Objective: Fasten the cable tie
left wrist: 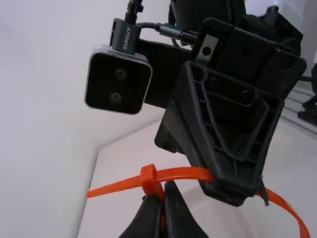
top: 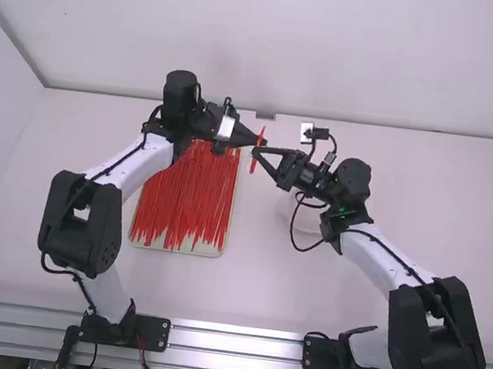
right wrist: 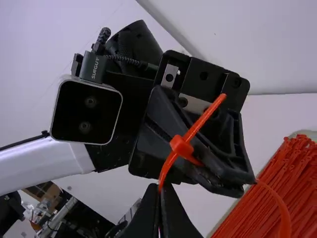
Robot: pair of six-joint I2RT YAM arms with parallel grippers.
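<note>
A red cable tie [top: 259, 140] hangs in the air between my two grippers, above the middle back of the table. My left gripper [top: 248, 137] is shut on it right at its square head [left wrist: 148, 179], its own fingers [left wrist: 174, 214] closed under the head. My right gripper [top: 260, 154] comes from the other side and is shut on the strap [right wrist: 166, 168] a little below the head [right wrist: 181, 146]. In the left wrist view the strap [left wrist: 185, 174] runs into the right gripper's tips [left wrist: 224, 184], and its closed loop [left wrist: 287, 210] curves away past them.
A pale wooden board [top: 213, 251] with a heap of dozens of red cable ties [top: 187, 196] lies on the white table under the left arm; the heap [right wrist: 287, 173] also shows in the right wrist view. The table's right half [top: 441, 198] is bare but for a white bowl under the right gripper.
</note>
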